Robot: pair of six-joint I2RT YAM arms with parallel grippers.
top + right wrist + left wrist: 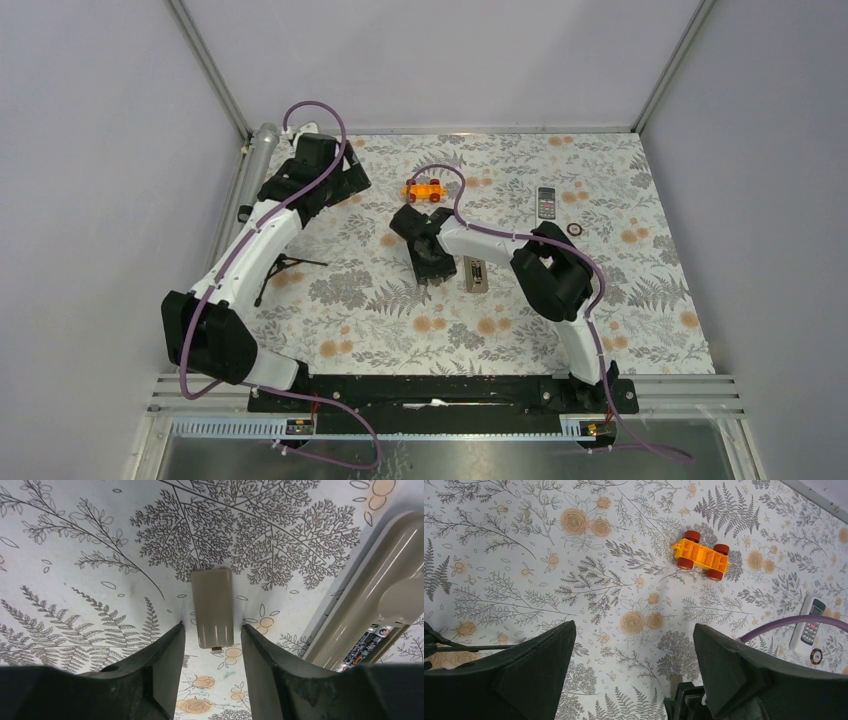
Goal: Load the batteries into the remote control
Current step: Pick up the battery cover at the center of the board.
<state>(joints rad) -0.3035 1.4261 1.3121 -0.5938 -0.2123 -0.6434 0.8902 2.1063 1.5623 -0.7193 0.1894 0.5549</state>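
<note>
remote control [475, 273] lying mid-table, loose cover [214, 607] just left of it between the right gripper [212, 627] fingers, toy car [424, 190] behind them, second remote [546, 203] and ring [576, 230] further right

We are looking into a robot lab's test cell. Plain grey walls [100, 150] close it in on three sides, joined at the corners by bare aluminium posts [210, 70]. Two robot arms, the left arm [250, 250] and the right arm [560, 285], are bolted to a black rail [430, 392] at the table's near edge, with purple cables [320, 108] looping off them. A flowered tablecloth [350, 300] and a small orange toy car [424, 190] are the only homely touches.
</note>
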